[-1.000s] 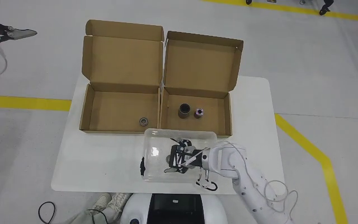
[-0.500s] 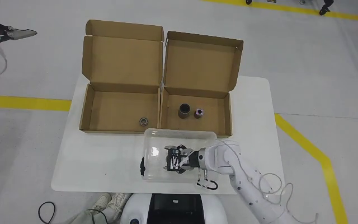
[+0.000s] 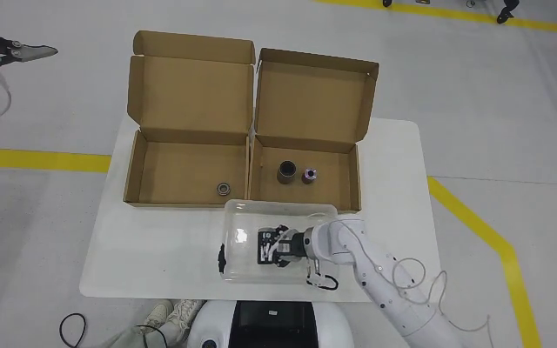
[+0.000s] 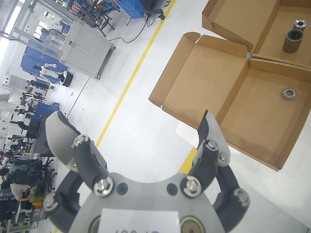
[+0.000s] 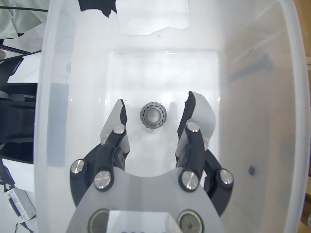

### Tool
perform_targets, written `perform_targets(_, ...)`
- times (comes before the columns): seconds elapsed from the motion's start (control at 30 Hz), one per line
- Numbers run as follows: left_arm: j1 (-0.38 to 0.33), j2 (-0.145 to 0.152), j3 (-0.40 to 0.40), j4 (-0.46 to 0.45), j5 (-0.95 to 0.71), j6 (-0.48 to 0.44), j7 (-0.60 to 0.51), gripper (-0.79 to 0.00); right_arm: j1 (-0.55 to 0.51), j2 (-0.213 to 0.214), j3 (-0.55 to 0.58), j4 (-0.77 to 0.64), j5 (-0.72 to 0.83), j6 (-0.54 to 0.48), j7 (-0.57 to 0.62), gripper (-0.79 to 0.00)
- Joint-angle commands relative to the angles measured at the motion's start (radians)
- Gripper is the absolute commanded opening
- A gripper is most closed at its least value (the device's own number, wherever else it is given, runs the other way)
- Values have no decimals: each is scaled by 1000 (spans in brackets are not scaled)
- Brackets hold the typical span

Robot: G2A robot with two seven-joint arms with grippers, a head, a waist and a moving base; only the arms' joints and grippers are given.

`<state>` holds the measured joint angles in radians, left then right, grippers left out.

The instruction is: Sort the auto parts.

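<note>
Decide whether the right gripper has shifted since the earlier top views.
Yes. Seen from above, the right gripper has slid slightly across the clear bin, toward its left wall.

A robotics workshop hall was indicated. A pale painted floor (image 3: 487, 96) marked with yellow lines (image 4: 136, 56) was noted. Blue workbenches (image 4: 131, 3), a metal-framed enclosure (image 4: 80, 47) and other white robots (image 4: 57, 75) were seen farther off, all set in one large open room.
</note>
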<state>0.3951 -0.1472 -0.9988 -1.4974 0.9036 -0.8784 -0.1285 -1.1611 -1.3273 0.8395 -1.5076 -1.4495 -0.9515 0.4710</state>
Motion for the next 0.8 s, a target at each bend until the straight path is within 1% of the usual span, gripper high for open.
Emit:
perform_targets(0.0,0,0,0,0,0,0,0,0,2,-1,-9,5,-1,6,4,-314)
perform_targets(0.03,0,0,0,0,0,0,0,0,2,-1,-14,7,0,9,3,-305)
perform_targets(0.23,0,0,0,0,0,0,0,0,7,3,-30,-5,-34,34,5,-314)
perform_targets(0.37,0,0,0,0,0,0,0,0,6,6,-36,-12,-47,47,6,-369)
perform_targets(0.4,0,0,0,0,0,0,0,0,6,7,-38,-14,-49,47,3,-372)
perform_targets(0.57,0,0,0,0,0,0,0,0,1,13,-40,-52,-67,41,-90,-382)
perform_targets(0.63,0,0,0,0,0,0,0,0,-3,18,-38,-68,-84,40,-120,-376)
perform_targets(0.77,0,0,0,0,0,0,0,0,-9,25,-34,-80,-104,37,-142,-348)
